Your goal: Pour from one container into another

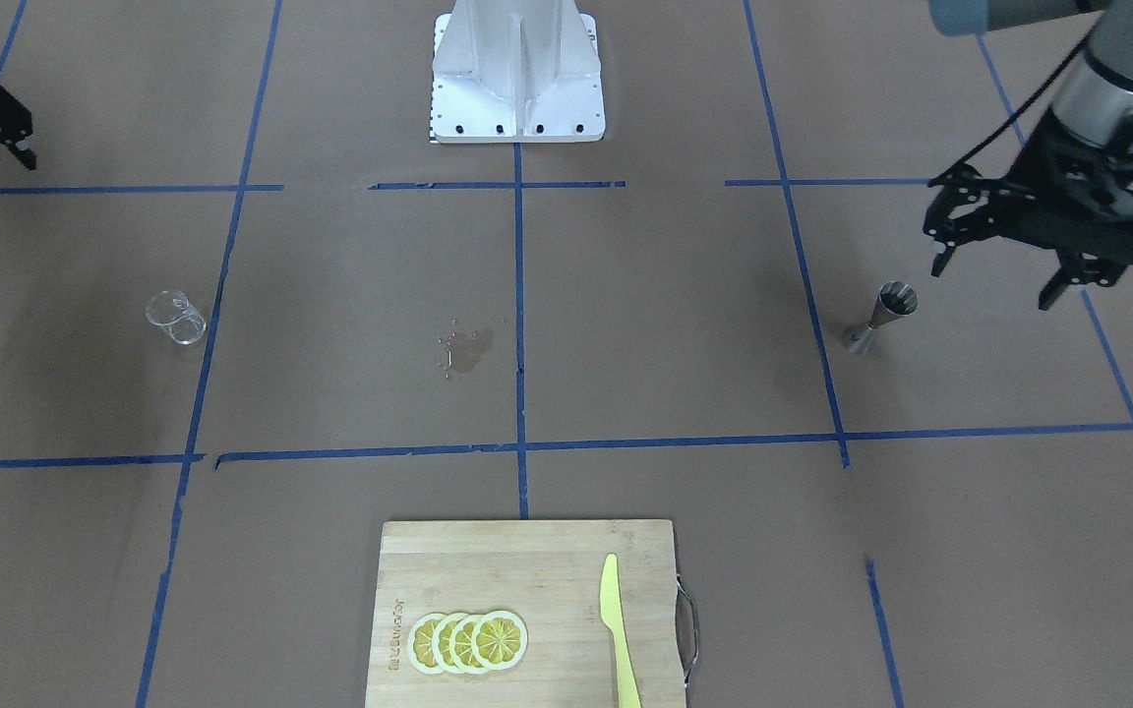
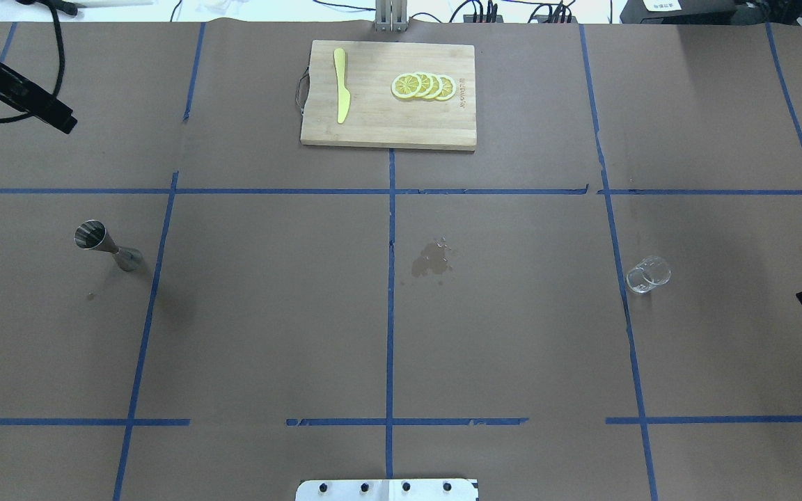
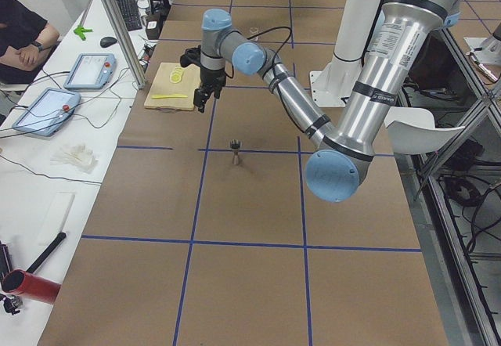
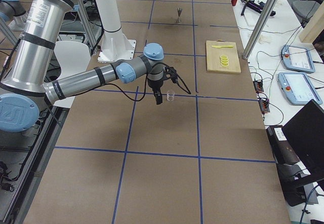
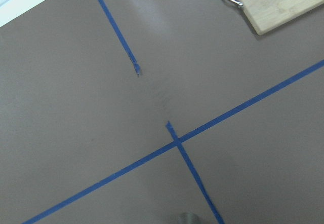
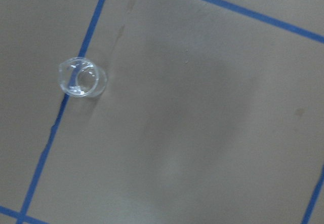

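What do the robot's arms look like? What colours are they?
The left arm and right arm are fat silver tubes with round light-blue caps at the bends. Thin black cables loop down to the black two-fingered left tool and right tool.

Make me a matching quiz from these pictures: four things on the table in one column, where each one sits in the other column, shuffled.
1. silver metal hourglass jigger
2. small clear glass cup
3. yellow plastic knife
4. wet spill patch

A. roughly midway between the two containers
B. lying on the light wooden cutting board
C. standing on the robot's right side
D. standing on the robot's left side

Pairs: 1-D, 2-C, 3-B, 4-A
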`<state>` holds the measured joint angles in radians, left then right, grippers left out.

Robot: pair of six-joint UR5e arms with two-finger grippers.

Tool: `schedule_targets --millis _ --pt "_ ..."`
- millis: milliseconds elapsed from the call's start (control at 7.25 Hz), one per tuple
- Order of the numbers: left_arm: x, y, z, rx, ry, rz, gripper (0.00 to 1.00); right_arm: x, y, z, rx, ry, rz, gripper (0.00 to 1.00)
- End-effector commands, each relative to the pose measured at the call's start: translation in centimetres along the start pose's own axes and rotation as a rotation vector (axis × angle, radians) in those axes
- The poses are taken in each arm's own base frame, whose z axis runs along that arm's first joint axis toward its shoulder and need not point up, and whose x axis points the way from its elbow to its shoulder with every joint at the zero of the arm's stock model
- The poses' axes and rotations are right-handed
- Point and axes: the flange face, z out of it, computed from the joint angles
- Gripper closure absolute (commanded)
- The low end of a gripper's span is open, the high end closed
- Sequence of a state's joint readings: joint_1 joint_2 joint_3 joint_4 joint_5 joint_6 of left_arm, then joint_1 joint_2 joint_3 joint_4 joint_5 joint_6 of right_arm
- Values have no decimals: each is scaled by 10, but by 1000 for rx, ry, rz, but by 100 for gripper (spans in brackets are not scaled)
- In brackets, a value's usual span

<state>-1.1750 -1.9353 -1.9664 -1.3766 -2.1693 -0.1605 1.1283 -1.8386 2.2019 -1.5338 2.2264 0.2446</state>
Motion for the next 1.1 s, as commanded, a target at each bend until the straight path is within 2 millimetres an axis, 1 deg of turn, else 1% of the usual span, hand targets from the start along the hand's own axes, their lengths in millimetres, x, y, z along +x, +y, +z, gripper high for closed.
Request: schedule_targets --millis 0,138,276,414,552,690,828,966 --pt "-76 14 -3 -15 9 -28 0 68 -52 -43 -52 30 -19 0" --pt "-106 21 -1 -29 -8 -47 0 96 -61 -52 -55 7 23 0" --pt "-146 37 7 -58 -2 -55 0 128 -56 -50 -47 -53 54 0" --pt "-195 53 17 -58 57 -62 0 149 -53 -55 -26 -83 99 0" --pt "-246 92 34 -27 63 -61 0 154 -51 -56 -22 -81 110 0" --pt "-267 126 48 -13 55 -81 0 158 -49 -57 -19 -77 120 0" --pt "-288 147 41 -12 41 -139 0 160 -50 -58 4 -51 100 0" --pt "-296 168 44 -24 35 -194 0 165 -39 -51 5 -43 94 0"
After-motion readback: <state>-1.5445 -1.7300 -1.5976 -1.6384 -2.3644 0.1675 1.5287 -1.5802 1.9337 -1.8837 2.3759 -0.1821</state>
